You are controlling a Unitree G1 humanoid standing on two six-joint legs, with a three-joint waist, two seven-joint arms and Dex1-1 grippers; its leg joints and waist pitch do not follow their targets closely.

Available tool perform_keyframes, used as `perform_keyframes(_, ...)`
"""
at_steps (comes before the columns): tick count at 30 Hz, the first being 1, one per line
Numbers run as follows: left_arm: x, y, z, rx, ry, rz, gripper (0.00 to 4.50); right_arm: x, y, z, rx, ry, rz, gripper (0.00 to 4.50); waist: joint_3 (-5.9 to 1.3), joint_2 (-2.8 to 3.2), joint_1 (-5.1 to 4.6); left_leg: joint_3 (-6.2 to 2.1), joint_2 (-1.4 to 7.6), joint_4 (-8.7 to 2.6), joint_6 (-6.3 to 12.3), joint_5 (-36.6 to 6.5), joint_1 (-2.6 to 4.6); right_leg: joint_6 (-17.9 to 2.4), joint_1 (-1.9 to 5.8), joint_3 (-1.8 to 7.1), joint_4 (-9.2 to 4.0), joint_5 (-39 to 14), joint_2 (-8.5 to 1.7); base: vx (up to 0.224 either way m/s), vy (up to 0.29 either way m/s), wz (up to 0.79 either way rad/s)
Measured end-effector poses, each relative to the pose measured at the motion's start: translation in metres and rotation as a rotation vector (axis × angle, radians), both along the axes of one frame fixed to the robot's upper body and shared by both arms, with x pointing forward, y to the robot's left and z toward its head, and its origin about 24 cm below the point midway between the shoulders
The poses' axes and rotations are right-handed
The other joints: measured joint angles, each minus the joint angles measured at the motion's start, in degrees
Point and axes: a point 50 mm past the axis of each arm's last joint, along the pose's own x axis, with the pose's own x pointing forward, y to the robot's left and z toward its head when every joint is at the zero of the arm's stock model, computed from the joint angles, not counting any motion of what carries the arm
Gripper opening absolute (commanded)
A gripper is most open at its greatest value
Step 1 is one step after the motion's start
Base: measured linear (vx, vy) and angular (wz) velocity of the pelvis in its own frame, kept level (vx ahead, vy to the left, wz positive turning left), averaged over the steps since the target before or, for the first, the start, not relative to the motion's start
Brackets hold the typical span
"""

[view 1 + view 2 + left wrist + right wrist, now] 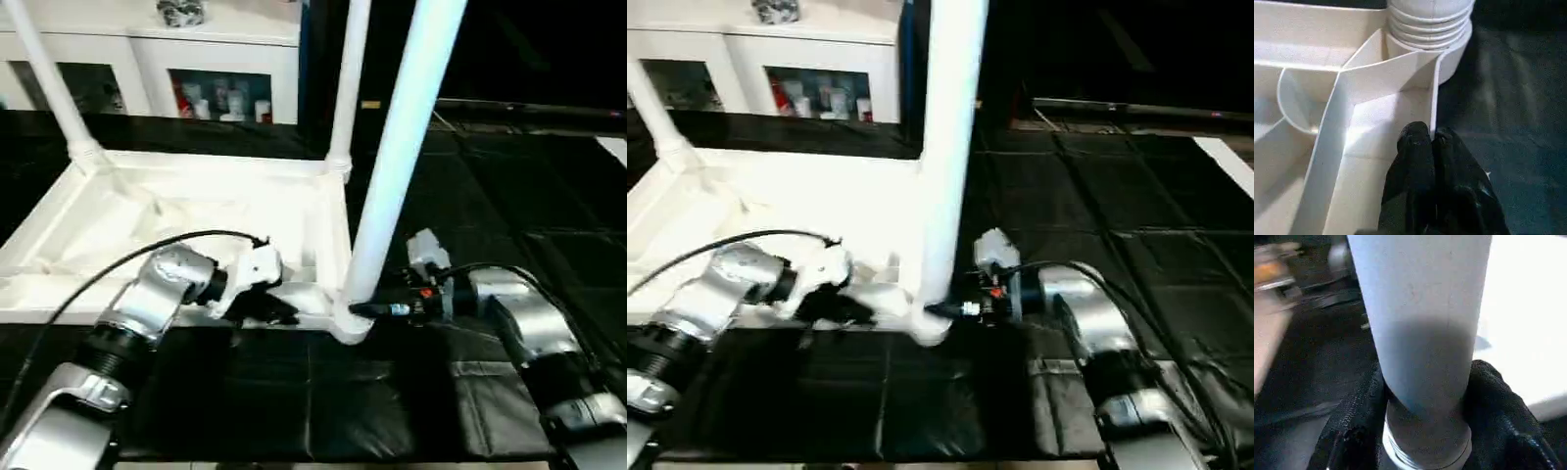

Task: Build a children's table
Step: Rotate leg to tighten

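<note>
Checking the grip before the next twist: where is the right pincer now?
In the left eye view the right pincer is at the base of the nearest leg, closed around it just above the near right corner socket of the upturned tabletop.

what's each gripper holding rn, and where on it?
Right gripper: near leg, clasped low on the tube just above its threaded base. Left gripper: fingers shut on the thin side wall of the tabletop, near that corner socket.

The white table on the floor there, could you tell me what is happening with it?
The robot is assembling it upside down. Its right gripper grips the near leg just above the corner socket, while the left gripper, shut, pinches the tabletop rim beside it. Two more legs stand in the far corners.
</note>
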Motion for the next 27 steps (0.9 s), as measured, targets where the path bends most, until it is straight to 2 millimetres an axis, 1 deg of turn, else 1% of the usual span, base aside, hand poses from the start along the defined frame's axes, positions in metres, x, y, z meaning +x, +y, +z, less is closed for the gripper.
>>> perform_keyframes(1, 0.001, -0.001, 0.000, 0.003, -0.002, 0.026, 0.00, 0.002, 0.002, 0.000, -0.005, -0.005, -0.042, 1.95, 0.00, 0.01, -0.26, -0.04, 0.00, -0.01, 0.00, 0.00, 0.05, 0.01, -0.01, 0.01, -0.02, 0.01, 0.00, 0.000, 0.000, 0.00)
perform_keyframes(4, 0.006, -0.012, -0.003, -0.006, -0.012, 0.182, 0.00, 0.012, 0.011, -0.004, -0.012, -0.023, -0.268, 1.94, -0.01, -0.01, -2.13, -0.07, -0.02, -0.08, -0.04, 0.02, 0.20, 0.27, 0.08, 0.08, -0.04, -0.09, 0.01, 0.000, 0.000, 0.00)
perform_keyframes(6, 0.008, -0.021, -0.004, -0.015, -0.014, 0.248, 0.00, 0.017, 0.015, -0.004, -0.013, -0.025, -0.377, 1.94, -0.01, 0.00, -2.85, -0.08, -0.03, -0.12, -0.04, 0.02, 0.26, 0.29, 0.11, 0.08, -0.07, -0.09, 0.01, 0.000, 0.000, 0.00)
perform_keyframes(8, 0.009, -0.031, -0.004, -0.021, -0.012, 0.327, 0.00, 0.023, 0.021, -0.003, -0.022, -0.021, -0.487, 1.94, -0.01, 0.00, -3.29, -0.08, -0.03, -0.21, -0.04, 0.02, 0.35, 0.24, 0.11, 0.09, -0.06, -0.06, 0.03, 0.000, 0.000, 0.00)
perform_keyframes(12, 0.011, -0.045, -0.005, -0.042, 0.002, 0.471, 0.00, 0.033, 0.035, 0.002, -0.053, -0.022, -0.641, 1.93, -0.02, 0.03, -3.36, -0.07, -0.04, -0.37, -0.07, 0.03, 0.40, 0.08, 0.04, 0.09, -0.10, 0.03, 0.06, 0.000, 0.000, 0.00)
perform_keyframes(16, 0.012, -0.048, -0.003, -0.047, -0.008, 0.497, 0.00, 0.035, 0.036, 0.004, -0.049, -0.031, -0.663, 1.93, -0.02, 0.04, -3.23, -0.08, -0.05, -0.37, -0.05, 0.02, 0.32, 0.09, -0.04, 0.08, -0.28, 0.02, 0.07, 0.000, 0.000, 0.00)
perform_keyframes(17, 0.012, -0.047, -0.003, -0.047, -0.008, 0.496, 0.00, 0.035, 0.036, 0.004, -0.049, -0.032, -0.662, 2.63, -0.02, 0.04, -3.25, -0.08, -0.05, -0.37, -0.04, 0.01, 0.31, 0.09, -0.04, 0.08, -0.32, 0.02, 0.06, 0.000, 0.000, 0.00)
perform_keyframes(20, 0.012, -0.045, -0.001, -0.041, -0.021, 0.480, 0.00, 0.032, 0.036, 0.003, -0.034, -0.031, -0.644, 2.63, -0.01, 0.03, -3.21, -0.07, -0.06, -0.43, -0.02, 0.00, 0.29, 0.10, -0.05, 0.07, -0.38, 0.01, 0.06, 0.000, 0.000, 0.00)
perform_keyframes(21, 0.012, -0.044, -0.001, -0.040, -0.023, 0.470, 0.00, 0.031, 0.035, 0.003, -0.032, -0.034, -0.639, 2.99, -0.01, 0.04, -3.15, -0.07, -0.06, -0.45, -0.02, 0.00, 0.29, 0.11, -0.06, 0.07, -0.38, 0.00, 0.06, 0.000, 0.000, 0.00)
perform_keyframes(22, 0.012, -0.043, -0.001, -0.041, -0.022, 0.459, 0.00, 0.030, 0.033, 0.003, -0.028, -0.038, -0.625, 3.08, -0.01, 0.05, -3.04, -0.06, -0.06, -0.47, -0.03, 0.00, 0.29, 0.12, -0.06, 0.07, -0.38, -0.01, 0.06, 0.000, 0.000, 0.00)
perform_keyframes(25, 0.010, -0.037, 0.000, -0.036, -0.026, 0.415, 0.00, 0.025, 0.028, 0.003, -0.018, -0.039, -0.545, 3.13, 0.05, 0.12, -2.99, -0.06, -0.06, -0.47, -0.03, 0.00, 0.27, 0.13, -0.07, 0.05, -0.37, -0.01, 0.06, 0.000, 0.000, 0.00)
perform_keyframes(27, 0.008, -0.030, 0.000, -0.032, -0.032, 0.359, 0.00, 0.021, 0.020, 0.004, -0.027, -0.049, -0.474, 3.43, 0.07, 0.17, -2.85, -0.07, -0.06, -0.46, -0.03, 0.00, 0.25, 0.13, -0.07, 0.03, -0.37, -0.01, 0.06, 0.000, 0.000, 0.00)
